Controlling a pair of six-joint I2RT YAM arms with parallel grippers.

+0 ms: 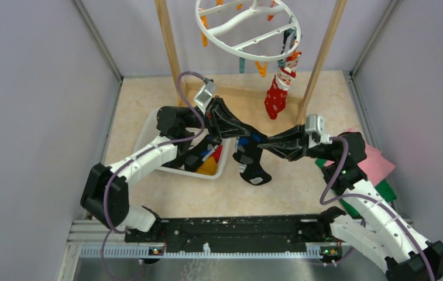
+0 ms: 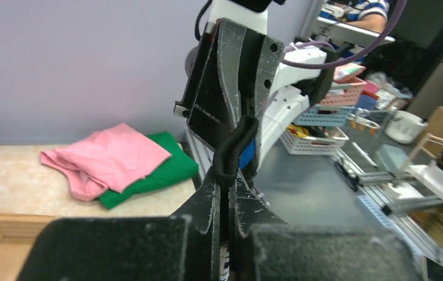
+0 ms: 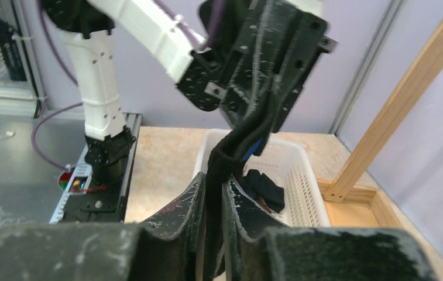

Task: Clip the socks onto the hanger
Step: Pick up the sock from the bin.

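Black fabric sock with blue marks (image 1: 254, 170) is being clamped in the closed fingers of the left gripper (image 1: 242, 133) and the right gripper (image 1: 267, 144).

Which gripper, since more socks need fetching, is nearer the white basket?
Left. The left gripper is by the basket's right edge; the right gripper is farther right, past it.

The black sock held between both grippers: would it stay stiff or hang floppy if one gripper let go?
Probably floppy: the black sock droops below the left gripper and the right gripper. Likely light: a pinch on its edge carries it. The fabric bunches in the grip, so it should not slip easily.
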